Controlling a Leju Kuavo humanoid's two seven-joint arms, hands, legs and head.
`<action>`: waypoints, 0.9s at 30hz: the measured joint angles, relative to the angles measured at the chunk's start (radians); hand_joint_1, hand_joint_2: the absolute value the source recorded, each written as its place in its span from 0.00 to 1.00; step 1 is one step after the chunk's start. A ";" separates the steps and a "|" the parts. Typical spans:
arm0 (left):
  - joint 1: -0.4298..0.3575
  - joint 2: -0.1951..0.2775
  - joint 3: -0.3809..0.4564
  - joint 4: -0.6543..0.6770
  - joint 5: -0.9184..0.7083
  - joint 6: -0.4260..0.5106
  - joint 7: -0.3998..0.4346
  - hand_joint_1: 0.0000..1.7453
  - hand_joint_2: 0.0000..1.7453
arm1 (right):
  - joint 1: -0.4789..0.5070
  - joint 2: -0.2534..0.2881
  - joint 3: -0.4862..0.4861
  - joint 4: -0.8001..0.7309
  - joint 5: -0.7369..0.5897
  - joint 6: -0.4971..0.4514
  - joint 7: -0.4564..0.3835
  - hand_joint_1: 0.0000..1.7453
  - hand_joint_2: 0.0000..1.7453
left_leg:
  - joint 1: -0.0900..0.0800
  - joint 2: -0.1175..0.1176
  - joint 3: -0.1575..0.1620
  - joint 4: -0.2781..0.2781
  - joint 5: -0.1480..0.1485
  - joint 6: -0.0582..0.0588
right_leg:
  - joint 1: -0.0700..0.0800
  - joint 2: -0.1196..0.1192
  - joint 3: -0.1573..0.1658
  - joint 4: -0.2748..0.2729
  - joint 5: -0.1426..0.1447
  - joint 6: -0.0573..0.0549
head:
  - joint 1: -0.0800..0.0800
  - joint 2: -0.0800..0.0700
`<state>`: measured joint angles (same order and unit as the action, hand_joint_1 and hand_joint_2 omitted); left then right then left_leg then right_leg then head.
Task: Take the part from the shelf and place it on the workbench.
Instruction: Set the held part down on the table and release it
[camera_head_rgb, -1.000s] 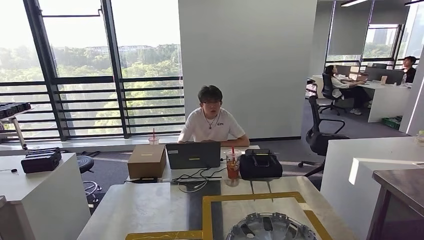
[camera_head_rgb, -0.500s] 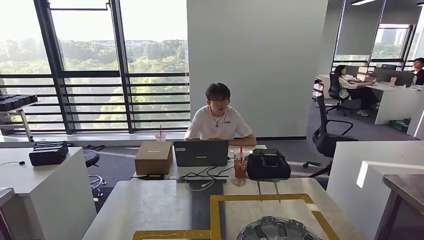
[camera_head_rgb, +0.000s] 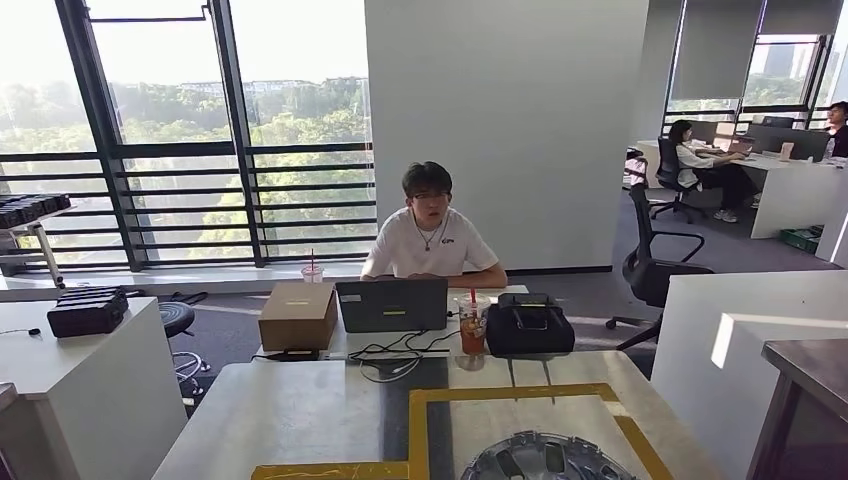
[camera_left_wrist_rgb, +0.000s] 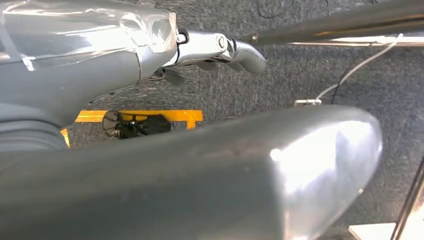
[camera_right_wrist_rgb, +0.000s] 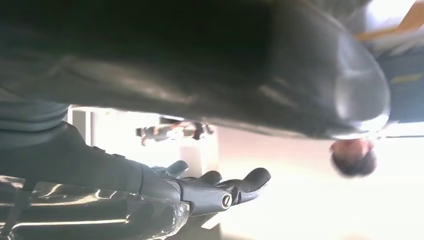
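Note:
The part (camera_head_rgb: 548, 458), a round silver wheel cover with dark openings, lies at the near edge of the grey workbench (camera_head_rgb: 300, 410), inside a frame of yellow tape (camera_head_rgb: 500, 393). In the left wrist view my left hand (camera_left_wrist_rgb: 210, 50) hangs over dark carpet beside a metal leg, its fingers stretched out and holding nothing. The right wrist view has my right hand (camera_right_wrist_rgb: 215, 187) with its fingers apart and empty against a bright background.
A person (camera_head_rgb: 430, 240) sits behind the workbench at a laptop (camera_head_rgb: 390, 305), with a cardboard box (camera_head_rgb: 297, 315), a drink cup (camera_head_rgb: 470, 325) and a black bag (camera_head_rgb: 530, 325) alongside. A white counter (camera_head_rgb: 60, 370) stands at the left. White desks (camera_head_rgb: 740, 320) stand at the right.
The whole picture swayed to the right and then partly back, so the camera moved. The part keeps its place inside the yellow frame.

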<state>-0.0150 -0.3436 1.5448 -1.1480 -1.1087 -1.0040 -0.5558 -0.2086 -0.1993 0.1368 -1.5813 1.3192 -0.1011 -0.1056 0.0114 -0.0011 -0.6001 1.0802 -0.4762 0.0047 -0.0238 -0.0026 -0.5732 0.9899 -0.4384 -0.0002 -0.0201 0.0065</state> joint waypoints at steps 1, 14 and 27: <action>-0.001 0.000 -0.001 0.000 -0.001 0.000 -0.001 0.00 0.00 | 0.014 0.005 -0.031 -0.036 0.001 -0.007 -0.007 0.00 0.00 | -0.002 0.000 0.024 -0.051 0.015 0.005 | 0.002 0.002 0.000 0.000 0.000 0.003 | 0.000 0.000; -0.001 -0.002 0.005 -0.005 0.013 -0.059 -0.031 0.00 0.00 | 0.310 0.127 -0.428 -0.503 -0.445 -0.075 -0.214 0.00 0.00 | -0.015 -0.010 0.060 -0.106 0.026 0.041 | 0.002 0.002 -0.075 0.159 -0.069 0.038 | 0.005 0.000; 0.026 0.000 0.006 -0.025 -0.004 -0.071 -0.059 0.00 0.00 | 0.522 0.369 -0.704 -0.602 -0.508 0.201 -0.342 0.00 0.00 | -0.004 -0.004 -0.033 0.193 -0.160 -0.011 | 0.000 -0.002 -0.016 0.000 0.013 -0.010 | -0.001 0.000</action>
<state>0.0114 -0.3437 1.5510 -1.1726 -1.1126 -1.0754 -0.6144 0.3131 0.1695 -0.5672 -2.1837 0.8112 0.1002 -0.4471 0.0071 -0.0046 -0.6334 1.2731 -0.6359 -0.0065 -0.0237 -0.0049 -0.5888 0.9894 -0.4258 -0.0097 -0.0213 0.0069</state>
